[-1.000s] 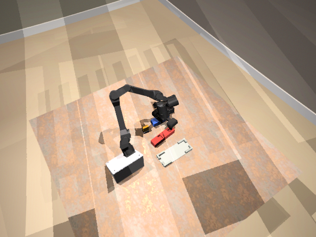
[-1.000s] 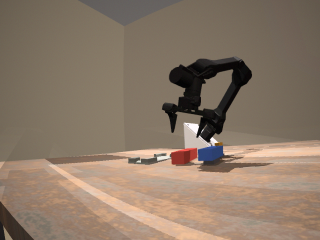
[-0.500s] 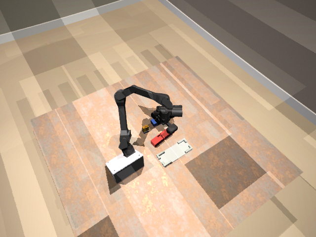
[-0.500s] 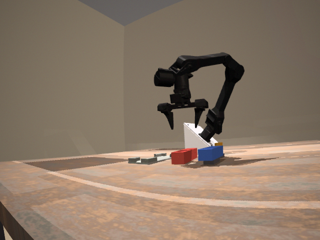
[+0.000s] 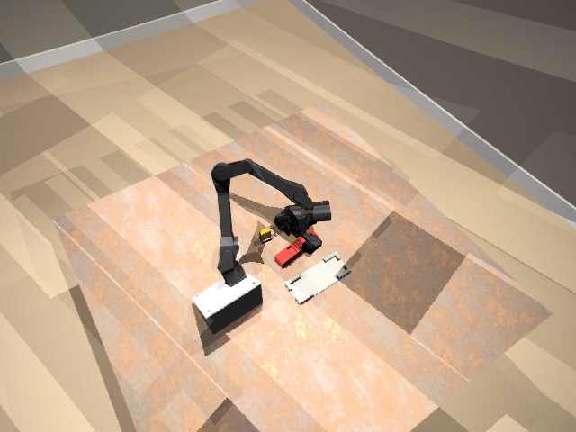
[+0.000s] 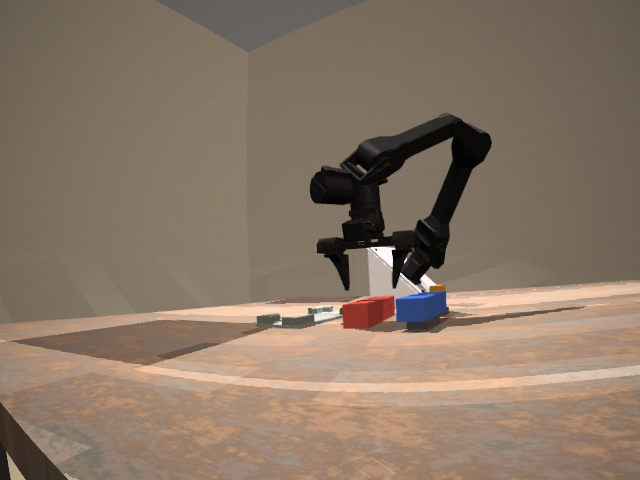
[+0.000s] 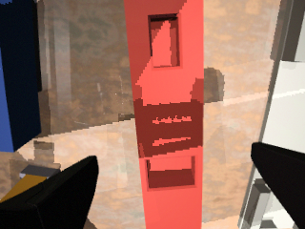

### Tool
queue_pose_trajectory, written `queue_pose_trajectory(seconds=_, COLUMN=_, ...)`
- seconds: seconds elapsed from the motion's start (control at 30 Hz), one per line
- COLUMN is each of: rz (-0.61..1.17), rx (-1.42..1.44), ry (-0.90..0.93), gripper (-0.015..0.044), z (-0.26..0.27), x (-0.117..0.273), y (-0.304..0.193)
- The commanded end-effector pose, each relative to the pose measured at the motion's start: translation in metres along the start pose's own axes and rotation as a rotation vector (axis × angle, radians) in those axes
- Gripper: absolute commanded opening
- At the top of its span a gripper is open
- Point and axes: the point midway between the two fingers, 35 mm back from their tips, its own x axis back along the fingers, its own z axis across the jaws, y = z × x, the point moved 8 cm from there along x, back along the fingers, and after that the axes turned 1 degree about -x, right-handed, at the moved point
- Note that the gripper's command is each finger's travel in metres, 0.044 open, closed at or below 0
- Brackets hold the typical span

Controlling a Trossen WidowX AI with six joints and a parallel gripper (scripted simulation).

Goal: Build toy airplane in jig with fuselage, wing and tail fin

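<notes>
The red fuselage (image 5: 284, 258) (image 6: 361, 315) (image 7: 172, 210) lies on the table beside the jig, its two sockets facing up. My gripper (image 6: 371, 288) (image 7: 175, 156) is open and empty, pointing down just above the fuselage, its fingers apart on either side of it. The pale grey cradle (image 5: 319, 277) (image 6: 297, 321) (image 7: 291, 105) is empty. The blue wing (image 6: 421, 305) (image 7: 7, 105) rests on a dark piece beneath it, on the fuselage's other side; the arm mostly hides it in the top view. The small yellow tail fin (image 5: 265, 233) (image 6: 437, 287) (image 7: 24, 185) stands near the wing.
The white box-shaped arm base (image 5: 232, 292) (image 6: 379, 273) stands behind the parts as the exterior camera sees them. The cradle has raised corner walls. The wing and the cradle lie close on opposite sides of the fuselage.
</notes>
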Motion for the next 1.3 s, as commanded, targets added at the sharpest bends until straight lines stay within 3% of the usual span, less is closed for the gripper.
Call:
queue_pose_trajectory(seconds=0.0, rz=-0.003, rx=-0.003, ry=0.002, gripper=0.044, z=0.0, x=-0.005, y=0.0)
queue_pose_trajectory(seconds=1.07, rz=-0.004, rx=-0.003, ry=0.005, gripper=0.044, z=0.001, x=-0.054, y=0.0)
queue_pose_trajectory(seconds=1.27, rz=-0.004, rx=-0.003, ry=0.005, gripper=0.0282, z=0.001, x=-0.054, y=0.0)
